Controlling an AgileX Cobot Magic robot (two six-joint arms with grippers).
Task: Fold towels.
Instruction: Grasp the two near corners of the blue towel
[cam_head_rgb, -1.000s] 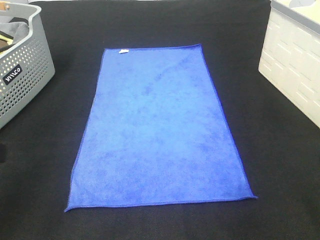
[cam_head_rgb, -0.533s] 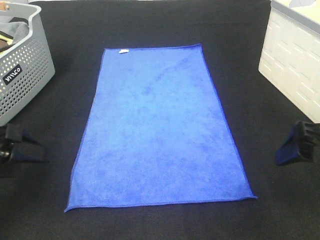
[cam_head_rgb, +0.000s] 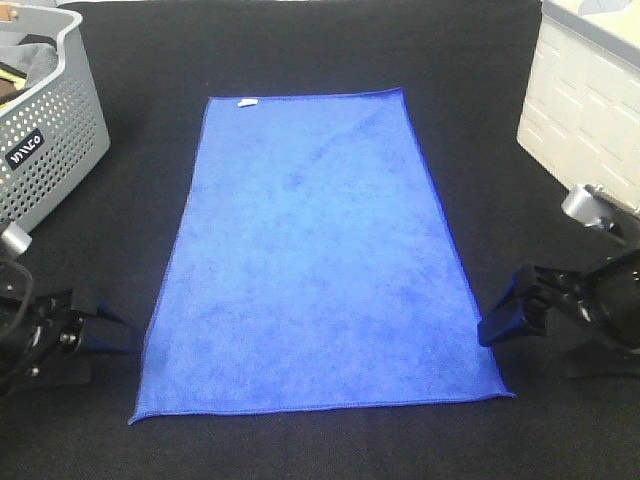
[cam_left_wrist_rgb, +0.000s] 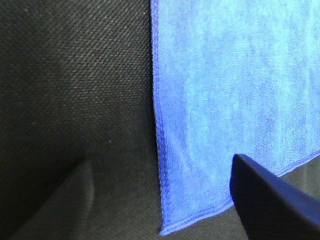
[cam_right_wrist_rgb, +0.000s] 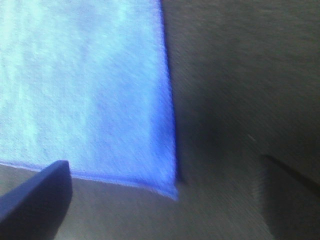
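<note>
A royal-blue towel (cam_head_rgb: 315, 255) lies flat and spread out on the black tabletop, with a small white tag (cam_head_rgb: 246, 102) at its far edge. My left gripper (cam_head_rgb: 112, 328) is open, low over the table just outside the towel's near left corner. In the left wrist view that corner (cam_left_wrist_rgb: 167, 227) lies between the spread fingers of the left gripper (cam_left_wrist_rgb: 160, 160). My right gripper (cam_head_rgb: 515, 325) is open beside the near right corner. The right wrist view shows this corner (cam_right_wrist_rgb: 170, 190) between the open fingers of the right gripper (cam_right_wrist_rgb: 162, 161). Neither gripper holds anything.
A grey perforated basket (cam_head_rgb: 50, 150) with cloth inside stands at the far left. A white crate (cam_head_rgb: 590, 120) stands at the far right. Black cloth (cam_head_rgb: 300, 50) covers the table around the towel.
Both arms have come into view from the near sides and moved inward to the towel's near corners. The towel has not moved.
</note>
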